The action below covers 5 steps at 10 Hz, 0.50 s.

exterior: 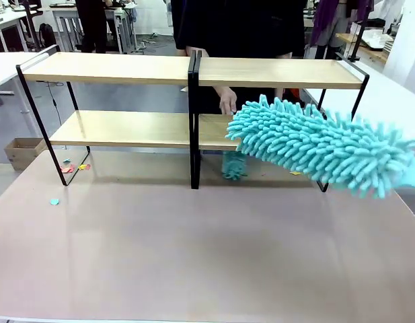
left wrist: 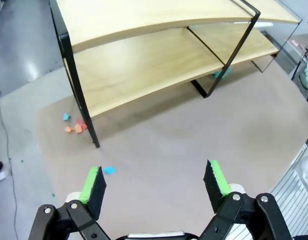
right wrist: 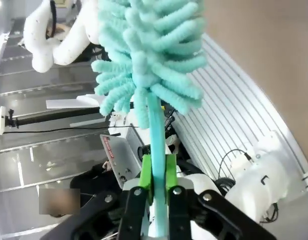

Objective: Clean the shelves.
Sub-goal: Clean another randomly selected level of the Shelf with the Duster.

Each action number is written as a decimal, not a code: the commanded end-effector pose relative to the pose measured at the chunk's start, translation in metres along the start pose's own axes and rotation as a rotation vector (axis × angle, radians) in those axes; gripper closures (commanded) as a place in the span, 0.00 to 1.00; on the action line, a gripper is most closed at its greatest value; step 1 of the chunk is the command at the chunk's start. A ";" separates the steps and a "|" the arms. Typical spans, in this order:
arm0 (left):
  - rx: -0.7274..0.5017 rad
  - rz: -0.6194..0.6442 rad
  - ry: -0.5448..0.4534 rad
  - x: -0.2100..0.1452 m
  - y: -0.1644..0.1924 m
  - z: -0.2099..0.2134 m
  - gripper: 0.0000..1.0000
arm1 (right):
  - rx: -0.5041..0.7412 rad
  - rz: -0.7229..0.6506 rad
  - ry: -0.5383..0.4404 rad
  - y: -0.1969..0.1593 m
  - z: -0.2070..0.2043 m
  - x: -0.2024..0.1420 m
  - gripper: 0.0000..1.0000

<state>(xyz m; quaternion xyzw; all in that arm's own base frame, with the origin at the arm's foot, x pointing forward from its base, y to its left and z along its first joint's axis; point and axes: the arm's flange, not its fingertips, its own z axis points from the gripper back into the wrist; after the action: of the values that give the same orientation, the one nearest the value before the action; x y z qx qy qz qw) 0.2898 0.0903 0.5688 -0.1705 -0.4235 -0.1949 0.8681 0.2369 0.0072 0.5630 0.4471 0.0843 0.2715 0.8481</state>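
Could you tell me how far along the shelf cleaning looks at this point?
Done: the right end effector is shut on the teal duster. In hand: the duster head is by the shelves, at the lower right board. Left: paper scraps lie on the table by the rack's leg; the left end effector is open.

**Black grippers, green pads, white arm**

Left gripper (left wrist: pixel 156 182): black linkage arms with silver pivot screws; flat green pads (left wrist: pixel 90 184) on the fingertips; right gripper (right wrist: pixel 157 172) likewise black with green pads; white rounded arm housing (right wrist: pixel 253 180) trailing black cables; person (exterior: pixel 241 27) wears dark clothing.
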 end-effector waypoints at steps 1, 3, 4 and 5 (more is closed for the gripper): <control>-0.005 0.001 -0.001 0.000 0.001 -0.001 0.00 | -0.028 0.023 -0.018 0.012 0.010 0.002 0.88; -0.005 0.001 -0.001 0.000 0.001 -0.001 0.00 | -0.028 0.023 -0.018 0.012 0.010 0.002 0.88; -0.005 0.001 -0.001 0.000 0.001 -0.001 0.00 | -0.028 0.023 -0.018 0.012 0.010 0.002 0.88; -0.005 0.001 -0.001 0.000 0.001 -0.001 0.00 | -0.028 0.023 -0.018 0.012 0.010 0.002 0.88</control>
<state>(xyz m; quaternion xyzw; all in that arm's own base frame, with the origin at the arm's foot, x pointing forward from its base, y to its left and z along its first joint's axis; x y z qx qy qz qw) 0.2899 0.0903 0.5686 -0.1706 -0.4233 -0.1949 0.8682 0.2382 0.0071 0.5764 0.4342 0.0707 0.2724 0.8557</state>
